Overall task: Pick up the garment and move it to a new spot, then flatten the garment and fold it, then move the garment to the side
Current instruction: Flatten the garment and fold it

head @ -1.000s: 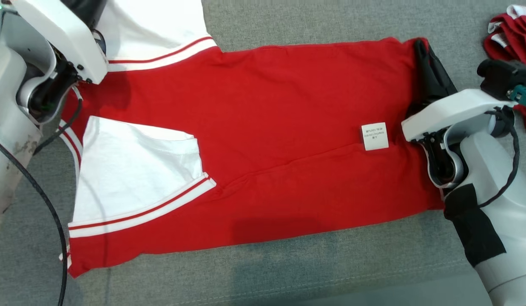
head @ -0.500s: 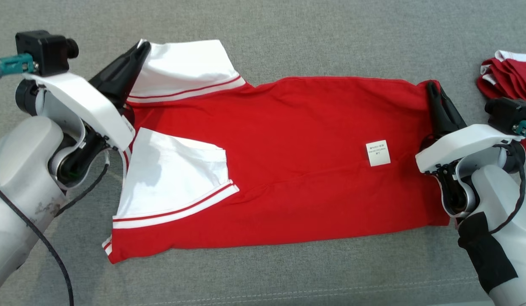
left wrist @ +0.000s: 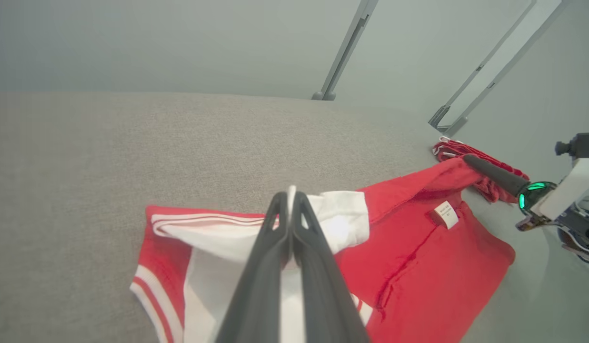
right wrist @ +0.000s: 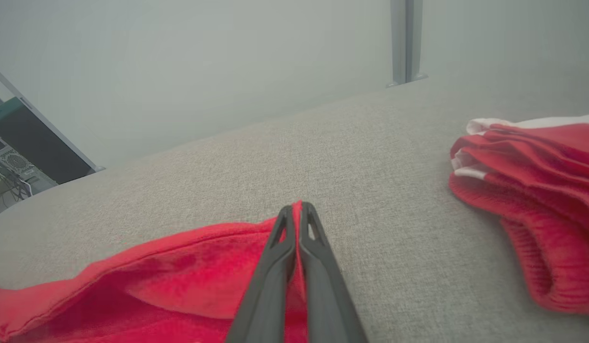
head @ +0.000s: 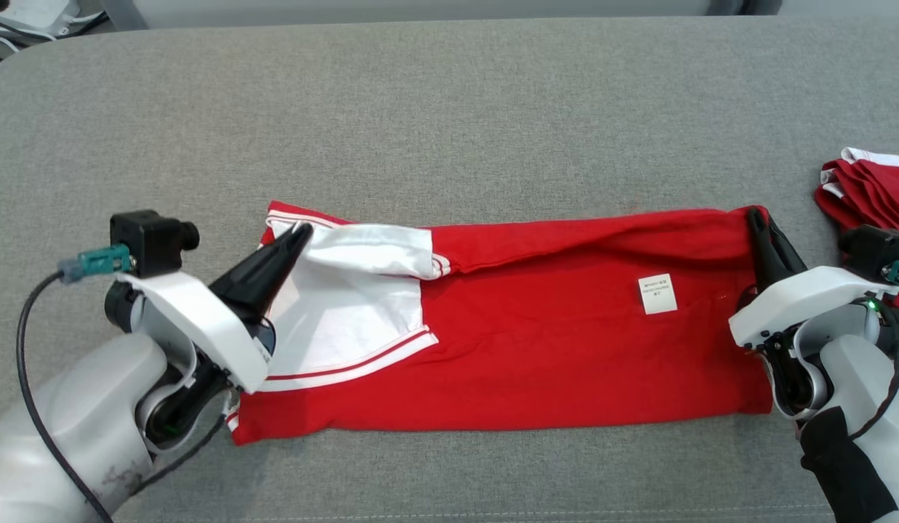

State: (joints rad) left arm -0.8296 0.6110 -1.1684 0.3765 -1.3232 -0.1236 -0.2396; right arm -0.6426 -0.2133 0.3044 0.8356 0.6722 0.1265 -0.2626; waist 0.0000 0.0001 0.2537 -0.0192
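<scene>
Mid-fold on the grey cushion (head: 449, 109): the thin pinch in each of my closed grippers is where this could fail. If I pull my arms apart unevenly, the cloth may slide out from between the fingers, or the fold may land crooked. My left gripper (head: 302, 232) is shut on the white sleeve edge, and the loose sleeve bunched just below its tips could get trapped as a lump inside the fold. My right gripper (head: 753, 213) is shut on the far hem corner. A stack of folded red clothes (head: 867, 189) lies just beyond it on the outer side, near enough to snag if I swing wide.

The garment (head: 551, 349) stretches between my two grippers. It is red with white, red-striped sleeves. Its far edge is raised and rolled toward me, its near half lies flat, and a white label (head: 658, 294) faces up near my right fingers.
</scene>
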